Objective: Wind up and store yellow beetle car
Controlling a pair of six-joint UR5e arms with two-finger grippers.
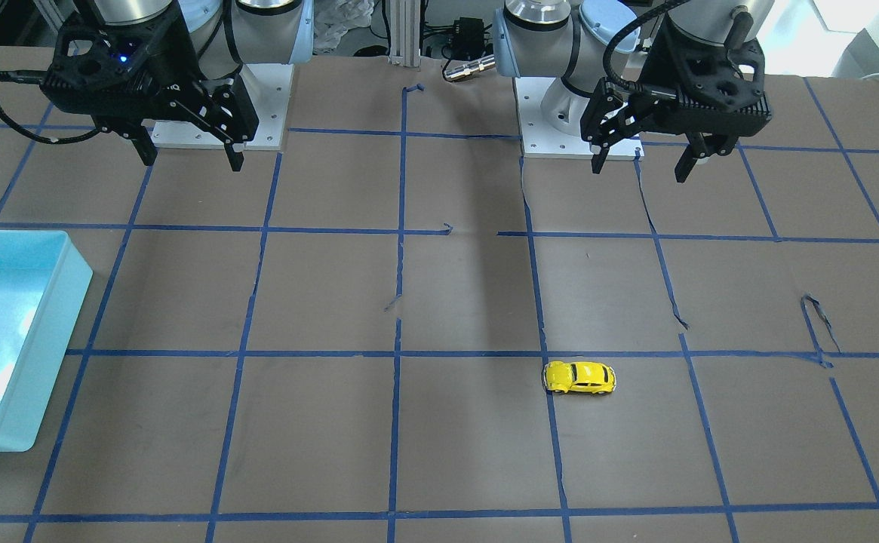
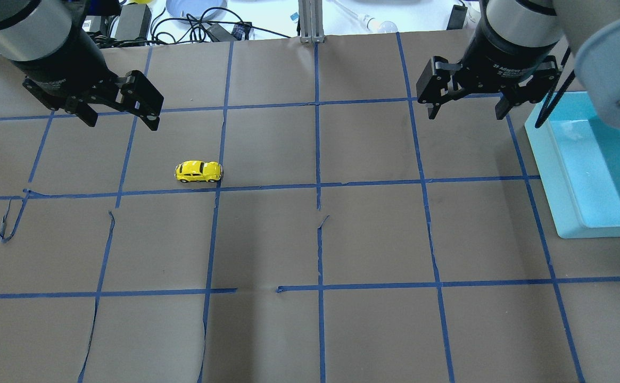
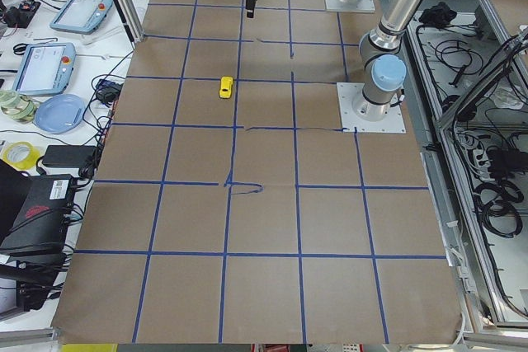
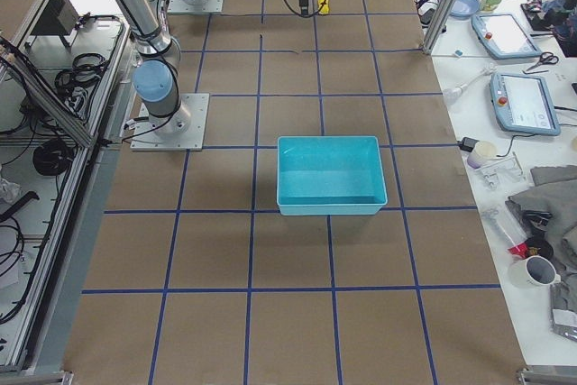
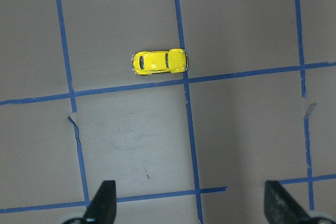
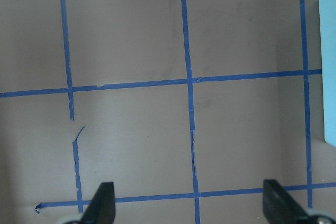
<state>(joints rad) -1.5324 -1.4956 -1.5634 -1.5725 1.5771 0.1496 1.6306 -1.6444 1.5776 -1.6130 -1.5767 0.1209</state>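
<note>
The yellow beetle car (image 1: 579,377) stands on its wheels on the brown table paper, beside a blue tape crossing. It also shows in the overhead view (image 2: 198,171) and in the left wrist view (image 5: 159,62). My left gripper (image 2: 123,124) hangs open and empty above the table, apart from the car; in the front view it (image 1: 640,172) is at the upper right. My right gripper (image 2: 466,115) is open and empty, far from the car, near the bin; it also shows in the front view (image 1: 192,163). Both wrist views show spread fingertips (image 5: 105,195) (image 6: 105,195).
A light blue open bin (image 2: 581,226) stands on my right side of the table, seen also in the front view (image 1: 47,362) and the right side view (image 4: 329,207). Blue tape lines grid the paper. Operators' desks with tablets and cables flank the table.
</note>
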